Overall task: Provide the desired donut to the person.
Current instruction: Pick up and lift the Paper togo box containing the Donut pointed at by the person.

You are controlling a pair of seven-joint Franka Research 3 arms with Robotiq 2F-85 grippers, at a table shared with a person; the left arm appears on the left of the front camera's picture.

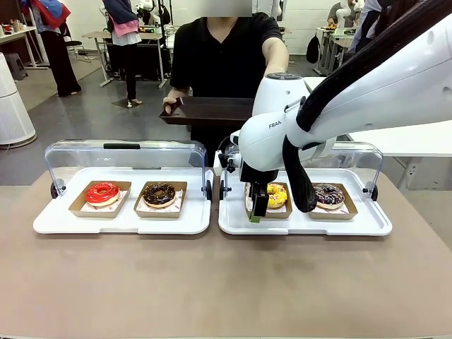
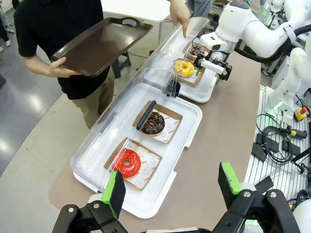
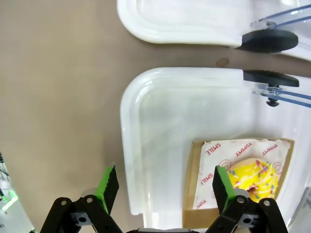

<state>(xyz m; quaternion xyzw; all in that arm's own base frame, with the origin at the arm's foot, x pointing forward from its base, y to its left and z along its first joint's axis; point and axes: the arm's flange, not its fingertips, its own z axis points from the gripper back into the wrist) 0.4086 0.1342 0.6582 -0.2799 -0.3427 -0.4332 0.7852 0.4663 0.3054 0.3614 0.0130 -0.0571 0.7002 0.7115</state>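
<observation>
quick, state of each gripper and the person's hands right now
Left gripper: open, empty.
Right gripper: open, empty, by the yellow iced donut.
One hand of the person: holding the dark brown serving tray.
Other hand: pointing, holding nothing.

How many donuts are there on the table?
4. In the left white tray: a red donut and, to its right, a chocolate donut. In the right white tray: a yellow donut and a dark sprinkled donut. No more seem hidden.

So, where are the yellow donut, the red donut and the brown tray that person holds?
yellow donut (image 1: 280, 195): front view, right side of its icing.
red donut (image 1: 94, 193): front view, left side of its icing.
brown tray (image 2: 99, 44): left wrist view, flat inner surface.
</observation>
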